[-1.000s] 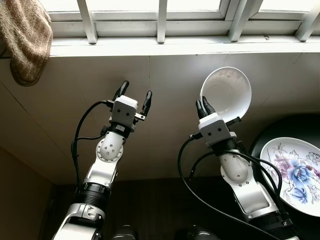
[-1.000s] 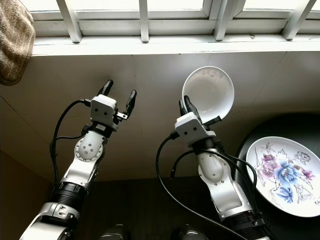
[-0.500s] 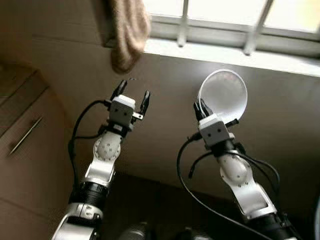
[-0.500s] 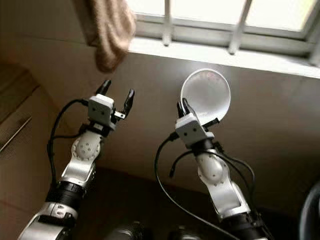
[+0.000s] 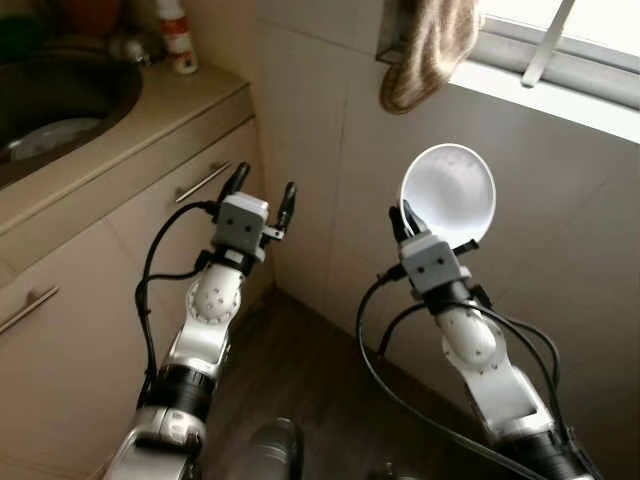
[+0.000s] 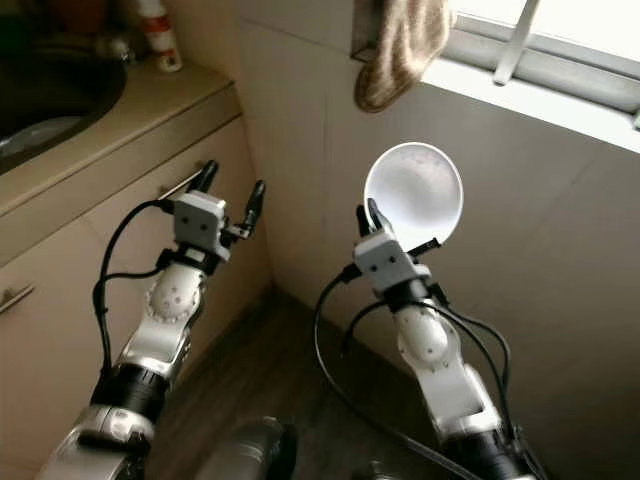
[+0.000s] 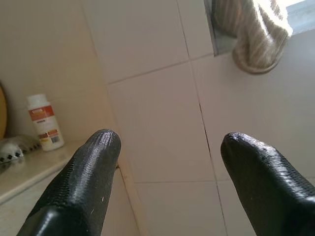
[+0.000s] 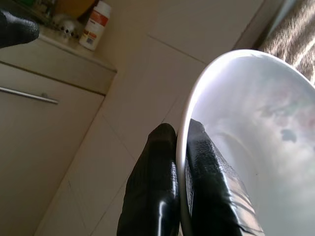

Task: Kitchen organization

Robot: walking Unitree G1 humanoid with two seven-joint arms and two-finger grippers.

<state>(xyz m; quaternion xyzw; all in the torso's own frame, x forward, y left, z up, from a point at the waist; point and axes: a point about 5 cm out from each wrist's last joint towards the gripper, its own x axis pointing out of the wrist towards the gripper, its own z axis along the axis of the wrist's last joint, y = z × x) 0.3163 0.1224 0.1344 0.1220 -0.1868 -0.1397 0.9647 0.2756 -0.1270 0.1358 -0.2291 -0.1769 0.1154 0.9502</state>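
Note:
A white bowl (image 5: 449,193) is held up in front of the tiled wall, its rim pinched by my right gripper (image 5: 404,217). In the right wrist view the two black fingers (image 8: 157,187) are shut on the bowl's (image 8: 256,147) edge, one on each side. My left gripper (image 5: 262,187) is raised beside it, open and holding nothing, near the cabinet corner. Its fingertips (image 7: 96,152) stand wide apart in the left wrist view.
A beige counter (image 5: 150,120) with a dark sink (image 5: 60,100) runs along the left, with drawer handles (image 5: 200,182) below. A white bottle (image 5: 177,45) stands at the counter's back. A brown towel (image 5: 425,50) hangs from the window sill. Dark floor lies below.
The camera has swung left: the counter, sink and cabinet have come into sight and the towel has shifted right. Both arms keep their pose, bowl still gripped.

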